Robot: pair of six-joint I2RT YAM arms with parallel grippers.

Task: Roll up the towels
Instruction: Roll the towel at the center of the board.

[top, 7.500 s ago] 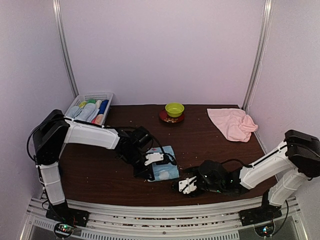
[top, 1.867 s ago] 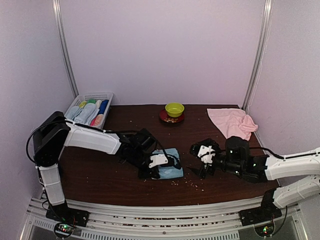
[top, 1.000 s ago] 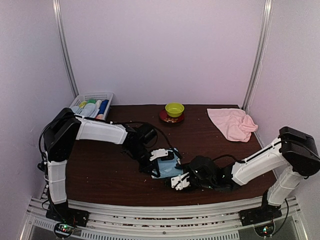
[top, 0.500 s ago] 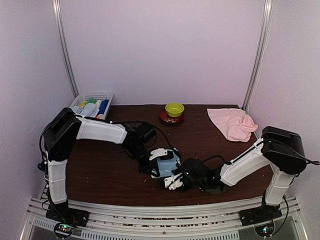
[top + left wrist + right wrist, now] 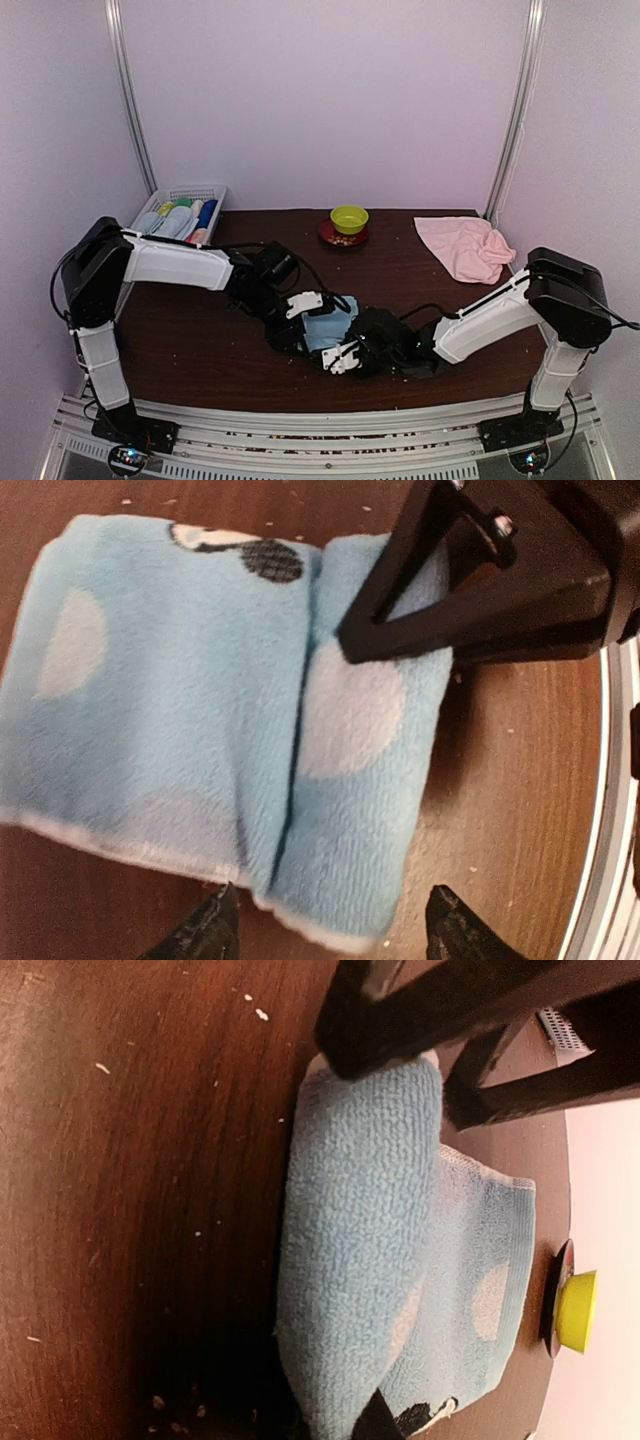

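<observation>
Take the blue towel [image 5: 326, 328] as your mark: it lies on the brown table [image 5: 190, 350] with both claws at it. The top camera shows you only that the left claw [image 5: 328, 932] sits at its left side and the right claw [image 5: 400, 1075] at its near right corner, with the arms hiding much of the cloth. The left wrist camera shows you more. The towel is folded into 2 thicknesses with a seam down the middle. Your left fingers stand spread wide on either side of its hem without pinching it, and 1 black finger of the right claw presses on the folded-over part. The right wrist camera shows the towel edge-on, a thick lip lying on a flat layer. The end of that lip sits between the right fingers, and you cannot tell whether they clamp it. The pink towel [image 5: 463, 247] lies crumpled well behind and right of the blue towel, the green bowl [image 5: 349, 217] straight behind it, and the white basket [image 5: 180, 213] far behind to its left.
</observation>
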